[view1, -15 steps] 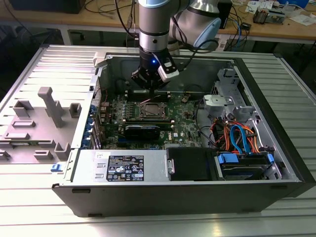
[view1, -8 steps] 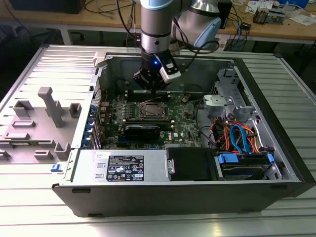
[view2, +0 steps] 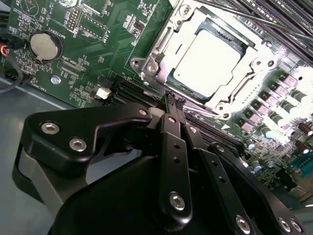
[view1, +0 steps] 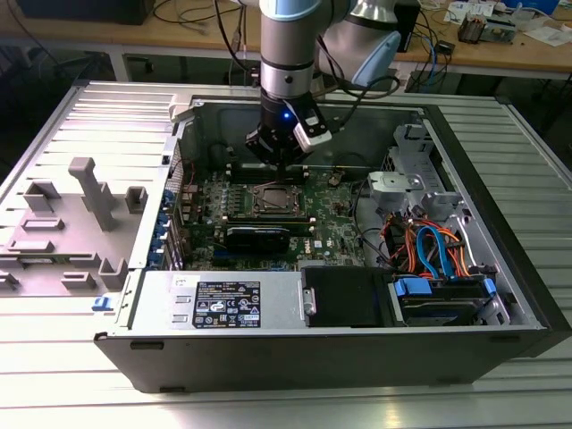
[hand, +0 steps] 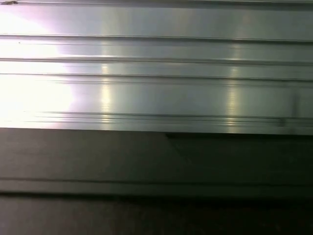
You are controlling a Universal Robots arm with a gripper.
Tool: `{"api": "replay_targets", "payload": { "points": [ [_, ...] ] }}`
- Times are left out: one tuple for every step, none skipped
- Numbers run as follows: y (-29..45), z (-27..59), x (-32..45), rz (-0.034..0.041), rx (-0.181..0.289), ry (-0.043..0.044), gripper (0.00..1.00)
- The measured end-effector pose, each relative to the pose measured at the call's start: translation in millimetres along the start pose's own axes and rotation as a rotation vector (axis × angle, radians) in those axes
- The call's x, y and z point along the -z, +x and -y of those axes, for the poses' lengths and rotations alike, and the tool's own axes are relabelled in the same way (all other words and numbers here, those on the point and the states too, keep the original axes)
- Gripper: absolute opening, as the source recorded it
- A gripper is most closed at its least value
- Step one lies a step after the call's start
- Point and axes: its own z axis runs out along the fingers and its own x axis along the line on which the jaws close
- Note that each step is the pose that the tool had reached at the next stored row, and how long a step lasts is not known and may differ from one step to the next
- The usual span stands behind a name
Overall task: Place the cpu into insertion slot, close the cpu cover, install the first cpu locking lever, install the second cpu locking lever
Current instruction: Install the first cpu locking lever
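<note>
The robot arm [view1: 288,54] is reaching down into an open computer case [view1: 340,340] that is lying on a ribbed metal table [view1: 80,116]. Its gripper [view1: 279,161] is hanging over the green motherboard [view1: 331,214], just above the far edge of the socket area in the exterior view.

In the second wrist view the gripper [view2: 172,100] is showing its black fingers [view2: 173,147] drawn together, the jaws narrow and holding nothing. Their tips are sitting just beside the near edge of the socket, over a long black memory slot [view2: 132,90]; whether they are touching the board I cannot tell.

The cpu [view2: 208,61] is lying flat inside the insertion slot [view2: 234,43], its pale metal top showing through the window of the cpu cover [view2: 156,61], which is lying down over it. In the exterior view the cpu [view1: 272,200] is sitting near the middle of the board.

A round coin battery [view2: 45,44] is sitting on the motherboard well apart from the socket. To the exterior view's right, orange and blue cables [view1: 429,246] are bundling beside a drive bay.
</note>
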Motion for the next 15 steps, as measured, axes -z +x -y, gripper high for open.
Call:
{"api": "replay_targets", "payload": {
  "points": [
    [-0.6,0.0,-0.5,0.0000,0.000,0.0004,0.11],
    [-1.1,0.0,-0.9,0.0000,0.000,0.0008,0.11],
    [-1.5,0.0,-1.6,0.0000,0.000,0.0012,0.11],
    [-1.9,-0.1,-2.0,0.0000,0.000,0.0016,0.11],
    [-2.3,-0.1,-3.0,-0.0001,0.000,0.0022,0.11],
    [-2.7,-0.1,-3.7,-0.0001,0.000,0.0023,0.11],
    [-2.9,-0.2,-4.1,0.0000,0.000,0.0023,0.11],
    [-2.9,-0.1,-4.2,-0.0002,0.000,0.0026,0.11],
    [-3.0,-0.1,-4.3,-0.0002,0.000,0.0026,0.11],
    [-3.1,-0.2,-4.4,-0.0001,0.000,0.0023,0.11],
    [-3.1,-0.2,-4.4,-0.0001,0.000,0.0023,0.11],
    [-3.3,-0.2,-4.7,-0.0001,0.000,0.0023,0.11],
    [-3.5,-0.2,-5.0,-0.0001,0.000,0.0023,0.11],
    [-3.5,-0.2,-5.0,-0.0001,0.000,0.0023,0.11],
    [-3.5,-0.2,-5.0,-0.0001,0.000,0.0023,0.11]
  ]
}}
